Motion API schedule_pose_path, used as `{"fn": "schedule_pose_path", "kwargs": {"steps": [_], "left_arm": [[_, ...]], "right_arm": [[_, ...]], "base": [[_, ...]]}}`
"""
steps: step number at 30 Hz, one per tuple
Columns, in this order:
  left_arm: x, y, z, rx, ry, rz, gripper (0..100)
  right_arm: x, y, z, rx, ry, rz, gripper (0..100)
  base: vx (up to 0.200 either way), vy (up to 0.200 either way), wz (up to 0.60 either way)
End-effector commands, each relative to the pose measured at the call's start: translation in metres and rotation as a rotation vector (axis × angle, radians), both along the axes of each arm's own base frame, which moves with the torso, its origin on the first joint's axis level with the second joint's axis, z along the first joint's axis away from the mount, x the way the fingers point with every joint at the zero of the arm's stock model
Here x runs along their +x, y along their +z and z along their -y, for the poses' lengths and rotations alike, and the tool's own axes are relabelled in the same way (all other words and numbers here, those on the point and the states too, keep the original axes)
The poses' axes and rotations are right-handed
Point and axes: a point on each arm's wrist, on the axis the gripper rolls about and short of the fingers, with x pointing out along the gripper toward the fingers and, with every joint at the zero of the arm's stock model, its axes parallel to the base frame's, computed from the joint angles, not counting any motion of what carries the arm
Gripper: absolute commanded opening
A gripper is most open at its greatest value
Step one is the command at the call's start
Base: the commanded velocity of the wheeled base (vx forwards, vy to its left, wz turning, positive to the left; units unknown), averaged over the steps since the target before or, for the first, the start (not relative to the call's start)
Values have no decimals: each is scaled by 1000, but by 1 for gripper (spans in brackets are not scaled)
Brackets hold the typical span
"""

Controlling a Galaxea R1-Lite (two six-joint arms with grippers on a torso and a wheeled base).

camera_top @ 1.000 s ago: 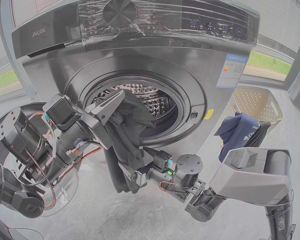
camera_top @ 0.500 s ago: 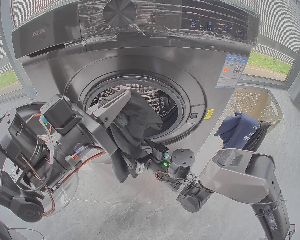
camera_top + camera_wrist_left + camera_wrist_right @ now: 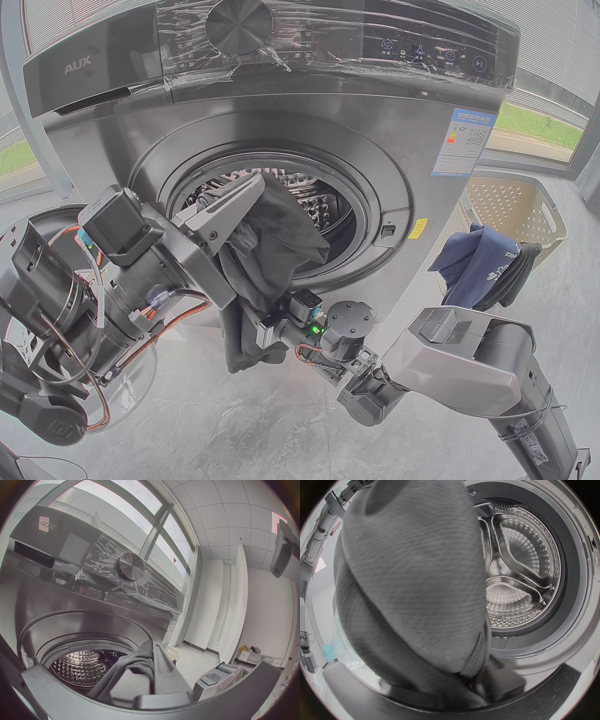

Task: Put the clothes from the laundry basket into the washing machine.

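A dark grey garment point(image 3: 275, 244) hangs in front of the washing machine's open drum point(image 3: 312, 206). My left gripper point(image 3: 228, 209) is shut on its upper part at the left of the drum mouth; the cloth point(image 3: 131, 666) lies against one finger point(image 3: 165, 673). My right gripper point(image 3: 259, 322) is below it, closing on the garment's lower part, with cloth point(image 3: 418, 583) draped over it. The drum point(image 3: 515, 573) looks bare inside. The beige laundry basket point(image 3: 519, 206) stands right of the machine with a blue garment point(image 3: 478, 262) and a black one point(image 3: 519, 275) hanging over its rim.
The washer's round door point(image 3: 128, 369) stands open at the lower left, behind my left arm. Grey floor point(image 3: 237, 425) stretches in front of the machine. Windows run behind the machine and basket.
My right gripper has moved left toward the drum mouth, and is now closing on the garment's lower end. The left gripper has shifted only slightly, keeping its hold.
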Motion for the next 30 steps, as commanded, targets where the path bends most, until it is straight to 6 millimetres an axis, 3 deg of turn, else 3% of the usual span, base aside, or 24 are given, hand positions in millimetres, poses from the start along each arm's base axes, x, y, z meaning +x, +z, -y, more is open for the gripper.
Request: {"fn": "schedule_pose_path", "kwargs": {"steps": [1,7,12,16,17,23,30], "left_arm": [[1,1,-1,-4,8,2,0],[10,-4,-9,14,59,-19,0],[26,-17,-23,57,141,-78,0],[28,-34,-31,118,171,-160,0],[28,-34,-31,118,171,-160,0],[22,-78,-39,277,192,-318,0],[24,-106,-48,375,222,-398,0]], "right_arm": [[1,1,-4,13,1,10,0],[8,6,16,7,-53,-12,0],[14,39,54,36,-151,-13,0],[2,64,74,53,-167,-10,0],[2,64,74,53,-167,-10,0],[-18,92,82,77,-155,8,0],[-27,93,85,67,-149,-4,0]], "base": [[0,0,0],[0,0,0],[0,0,0],[0,0,0],[0,0,0],[0,0,0],[0,0,0]]}}
